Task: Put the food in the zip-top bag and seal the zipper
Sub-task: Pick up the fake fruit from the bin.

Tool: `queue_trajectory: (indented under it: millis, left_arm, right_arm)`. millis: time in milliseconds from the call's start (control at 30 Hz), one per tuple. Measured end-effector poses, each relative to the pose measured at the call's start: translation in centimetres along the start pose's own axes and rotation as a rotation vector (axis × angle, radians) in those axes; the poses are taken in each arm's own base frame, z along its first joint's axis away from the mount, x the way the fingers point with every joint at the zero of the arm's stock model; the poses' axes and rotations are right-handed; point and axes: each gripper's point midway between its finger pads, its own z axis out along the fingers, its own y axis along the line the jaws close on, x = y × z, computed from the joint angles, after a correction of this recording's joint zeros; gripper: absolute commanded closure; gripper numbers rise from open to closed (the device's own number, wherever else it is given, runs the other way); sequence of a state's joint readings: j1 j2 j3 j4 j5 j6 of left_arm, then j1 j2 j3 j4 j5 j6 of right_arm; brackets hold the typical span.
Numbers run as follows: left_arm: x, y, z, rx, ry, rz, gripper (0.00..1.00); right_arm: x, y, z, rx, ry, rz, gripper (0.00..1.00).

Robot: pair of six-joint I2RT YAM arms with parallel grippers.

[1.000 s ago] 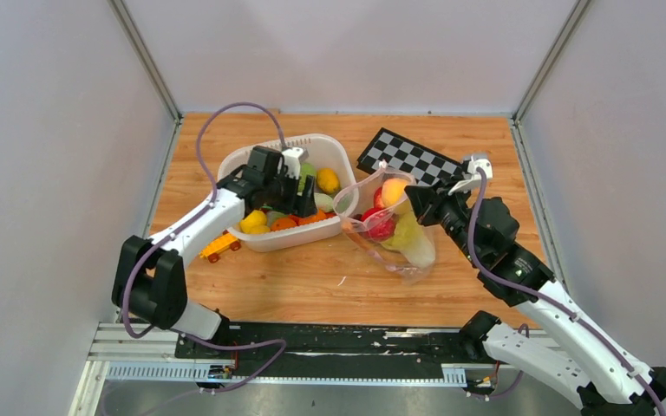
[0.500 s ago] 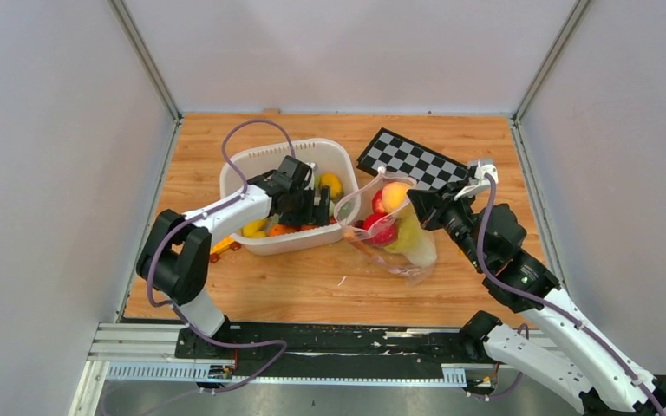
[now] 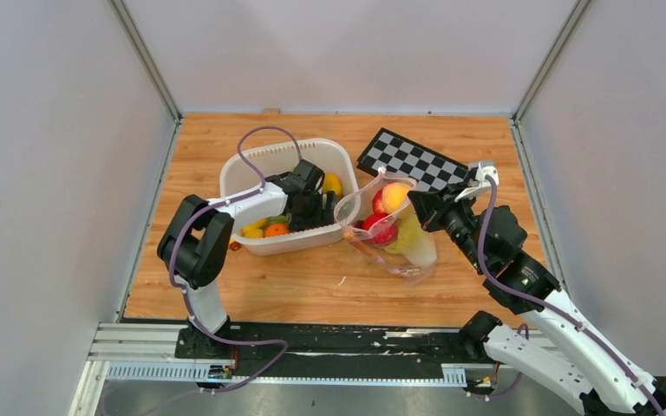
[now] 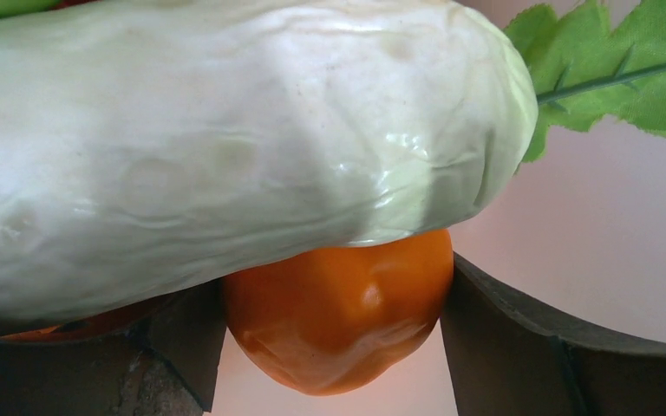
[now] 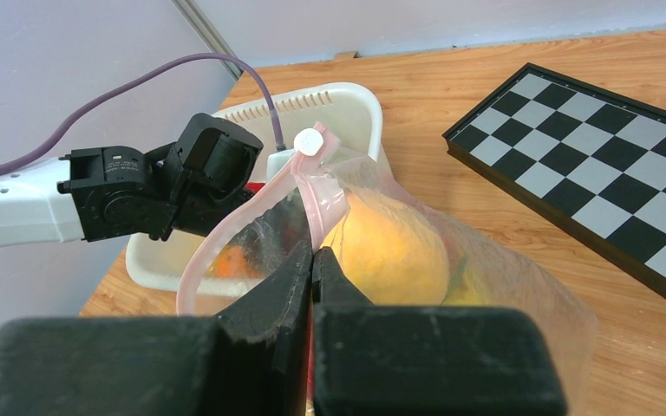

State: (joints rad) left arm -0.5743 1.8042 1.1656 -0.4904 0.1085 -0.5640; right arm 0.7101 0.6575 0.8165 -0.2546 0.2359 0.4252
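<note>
The zip-top bag lies right of the white basket with its mouth held up. My right gripper is shut on the bag's rim, and the pink zipper runs between its fingertips. Inside the bag are a yellow-orange fruit, a red fruit and a yellow-green piece. My left gripper is down in the basket. Its fingers press both sides of an orange fruit, under a pale cabbage.
A checkerboard lies behind the bag at the back right. More toy food, yellow and orange, is in the basket. A green fabric leaf lies beside the cabbage. Grey walls enclose the wooden table.
My left arm has swung right and lowered its gripper deeper into the basket's right end, around the orange fruit. The right arm and the bag have barely moved.
</note>
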Motion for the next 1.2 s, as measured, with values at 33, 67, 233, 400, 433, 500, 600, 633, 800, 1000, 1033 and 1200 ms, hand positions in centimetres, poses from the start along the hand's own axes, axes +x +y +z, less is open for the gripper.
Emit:
queue_trajectory:
  millis: [33,67,233,400,433,500,600,633,800,1000,1033,1200]
  left_arm:
    - [-0.1,0.0,0.0,-0.002,0.000,0.000,0.50]
    - [-0.1,0.0,0.0,-0.004,-0.001,0.000,0.55]
    - [-0.1,0.1,-0.2,-0.007,-0.002,0.005,0.72]
    - [-0.4,0.8,-2.0,-0.047,-0.031,0.036,0.72]
    - [-0.6,0.7,-2.8,-0.049,-0.047,0.041,0.72]
    - [-1.7,0.4,-5.0,-0.044,-0.113,0.055,0.72]
    - [-3.8,-0.6,-9.6,-0.004,-0.258,0.075,0.72]
    - [-4.3,-0.9,-10.8,0.010,-0.298,0.078,0.72]
    - [-6.2,-2.4,-16.2,0.085,-0.472,0.089,0.72]
    - [-6.1,-2.8,-18.7,0.138,-0.557,0.092,0.72]
    - [-6.0,-2.8,-19.1,0.147,-0.565,0.093,0.72]
    - [-5.5,-4.8,-22.5,0.284,-0.638,0.118,0.72]
  right_arm:
    - [0.0,0.0,0.0,0.000,0.000,0.000,1.00]
    - [0.0,0.0,0.0,0.001,0.000,0.000,1.00]
    - [0.0,0.0,0.0,0.001,-0.001,0.000,1.00]
    - [0.0,0.0,0.0,0.001,0.000,0.001,1.00]
    - [0.0,0.0,0.0,0.002,0.001,0.000,1.00]
    - [0.1,0.0,0.1,0.002,0.002,0.000,1.00]
    - [0.1,0.0,0.1,0.003,0.004,0.001,1.00]
    - [0.1,0.0,0.1,0.002,0.004,0.003,1.00]
    - [0.2,0.0,0.1,0.002,0.005,0.014,1.00]
    - [0.2,0.1,0.1,0.000,0.007,0.022,1.00]
    - [0.2,0.1,0.1,0.000,0.006,0.023,1.00]
    - [0.3,0.2,0.1,-0.008,0.008,0.029,1.00]
